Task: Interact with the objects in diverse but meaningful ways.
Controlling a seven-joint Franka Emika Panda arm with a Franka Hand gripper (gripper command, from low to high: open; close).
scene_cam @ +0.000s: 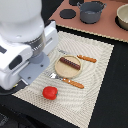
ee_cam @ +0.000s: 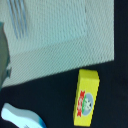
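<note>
Black table [scene_cam: 107, 85] w/ woven placemat [scene_cam: 97, 65], yellow packet [ee_cam: 87, 97], pink stove board [scene_cam: 107, 27].

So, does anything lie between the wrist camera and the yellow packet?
Nothing visible does. The yellow packet lies uncovered on the dark surface beside the mat; the white piece lies apart from it.

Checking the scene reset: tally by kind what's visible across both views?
Food toys: 4 (tomato, sausage, yellow packet, white fish-like piece)
Cookware: 2 (grey pot, cream bowl)
Cutlery: 2 (fork, knife)
Plates: 1 (tan plate)
Total: 9
</note>
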